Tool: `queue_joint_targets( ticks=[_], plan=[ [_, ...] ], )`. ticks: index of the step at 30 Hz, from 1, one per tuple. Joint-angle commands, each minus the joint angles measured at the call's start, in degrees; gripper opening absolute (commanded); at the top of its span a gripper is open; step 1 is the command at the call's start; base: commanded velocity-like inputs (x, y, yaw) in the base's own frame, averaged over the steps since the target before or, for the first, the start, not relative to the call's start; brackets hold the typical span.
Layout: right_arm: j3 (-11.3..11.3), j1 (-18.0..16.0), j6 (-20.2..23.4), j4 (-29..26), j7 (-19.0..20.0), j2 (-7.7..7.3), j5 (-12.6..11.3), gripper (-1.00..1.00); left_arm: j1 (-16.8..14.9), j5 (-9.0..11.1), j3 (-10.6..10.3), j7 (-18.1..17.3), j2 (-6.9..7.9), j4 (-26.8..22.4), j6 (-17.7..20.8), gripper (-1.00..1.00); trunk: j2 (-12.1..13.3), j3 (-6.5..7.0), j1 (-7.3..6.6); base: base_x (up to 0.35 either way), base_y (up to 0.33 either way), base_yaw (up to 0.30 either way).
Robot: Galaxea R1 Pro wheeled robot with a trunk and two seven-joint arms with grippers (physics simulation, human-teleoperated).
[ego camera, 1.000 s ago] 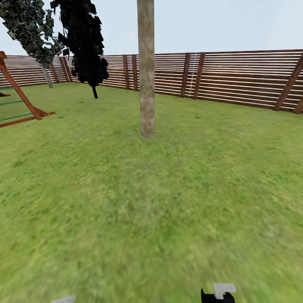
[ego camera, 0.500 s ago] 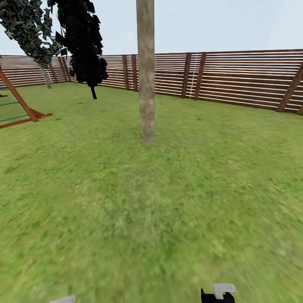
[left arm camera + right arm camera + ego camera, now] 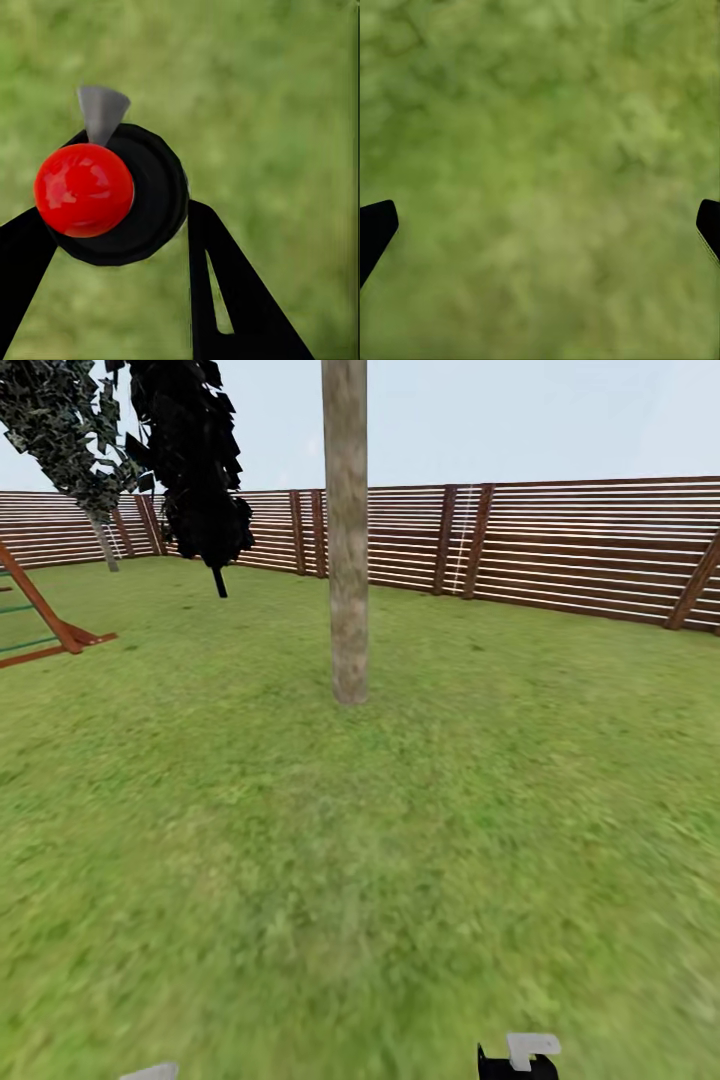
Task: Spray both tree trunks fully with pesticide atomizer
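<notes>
Left gripper (image 3: 112, 240) jaws pinching atomizer (image 3: 112, 195), red top up, above lawn (image 3: 285, 112). Right gripper (image 3: 540, 225) jaws spread wide. Trunk (image 3: 347, 560) ahead, fence (image 3: 560, 550) behind.

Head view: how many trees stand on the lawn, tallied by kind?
Bare tan-grey trunk: 1
Dark narrow tree: 1
Leaning tree with mottled foliage: 1
Total: 3

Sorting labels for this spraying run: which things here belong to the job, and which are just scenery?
Job:
- pesticide atomizer, held in the left gripper
- tree trunk

Scenery:
- wooden fence
- dark narrow tree
- red-brown frame
- lawn
</notes>
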Motion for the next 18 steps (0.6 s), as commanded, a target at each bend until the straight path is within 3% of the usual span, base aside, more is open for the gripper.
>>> queue_joint_targets(
  ticks=[1, 18],
  plan=[
    [0.5, 0.0, -0.2, 0.0, -0.1, 0.0, -0.6, 1.0, -0.1, 0.2, 0.0, 0.1, 0.0, 0.1, -0.2, -1.0, 0.0, -0.04, 0.03, 0.344, 0.0, 0.0],
    [0.5, 0.0, -0.2, 0.0, -0.1, 0.0, -0.6, 1.0, -0.1, 0.2, 0.0, 0.0, 0.0, 0.1, -0.2, -1.0, 0.0, -0.04, 0.03, 0.344, 0.0, 0.0]
  ],
)
